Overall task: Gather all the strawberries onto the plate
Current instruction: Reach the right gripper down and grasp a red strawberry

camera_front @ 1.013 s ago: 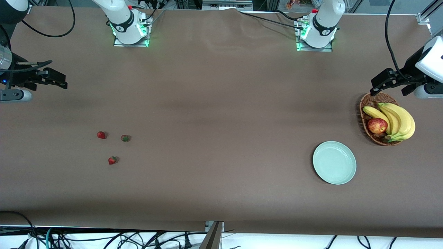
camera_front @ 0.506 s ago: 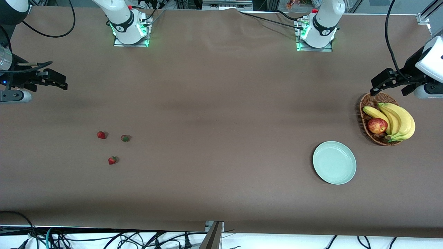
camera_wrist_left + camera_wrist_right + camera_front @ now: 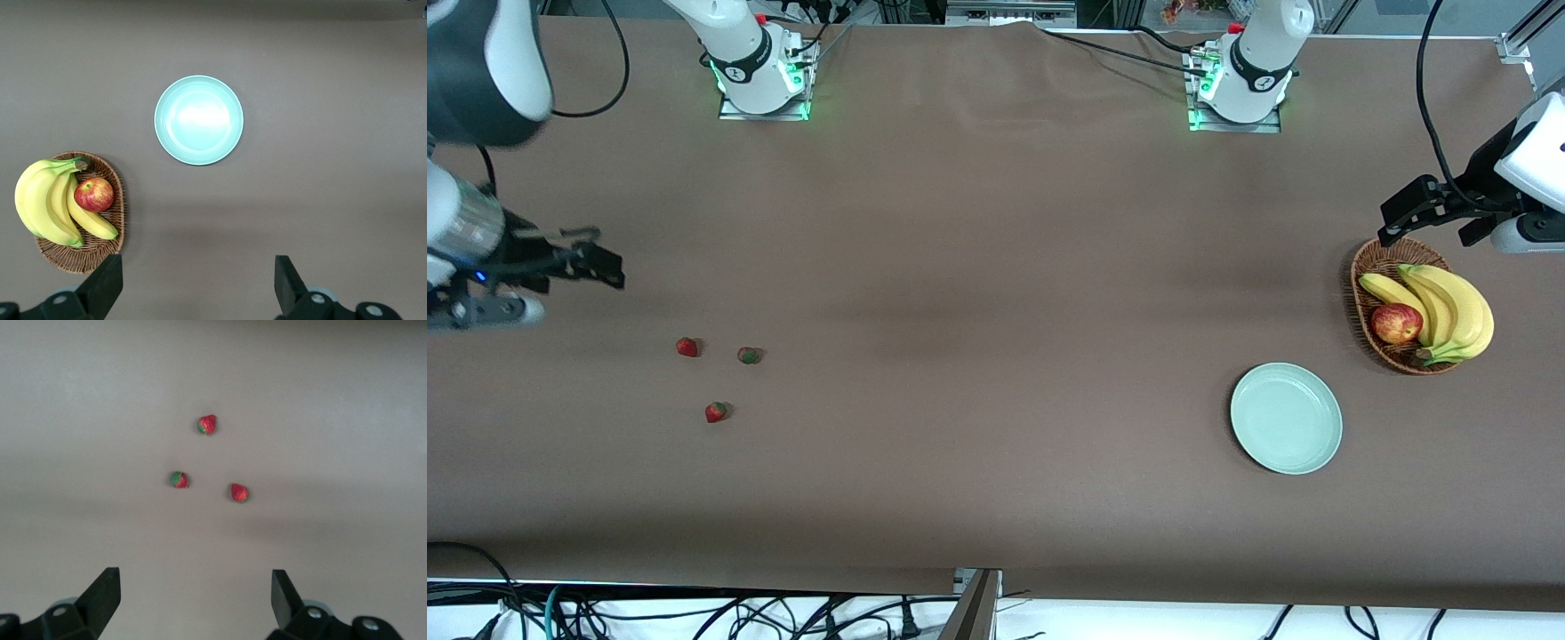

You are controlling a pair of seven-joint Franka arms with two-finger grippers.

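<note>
Three strawberries lie close together toward the right arm's end of the table: one (image 3: 687,347), one showing its green cap (image 3: 749,356), and one nearest the front camera (image 3: 716,412). The right wrist view shows them as strawberry (image 3: 207,425), strawberry (image 3: 179,479) and strawberry (image 3: 239,493). My right gripper (image 3: 578,267) (image 3: 193,593) hangs open and empty over bare table beside them. The mint-green plate (image 3: 1286,418) (image 3: 199,120) is empty, toward the left arm's end. My left gripper (image 3: 1436,222) (image 3: 199,283) waits open and empty in the air by the basket.
A brown wicker basket (image 3: 1371,267) (image 3: 87,253) holds bananas (image 3: 1449,307) (image 3: 47,207) and a red apple (image 3: 1396,323) (image 3: 94,194); it stands farther from the front camera than the plate. Brown cloth covers the table.
My right arm has swung its open gripper closer to the strawberries. The left arm, the strawberries and the plate have not moved.
</note>
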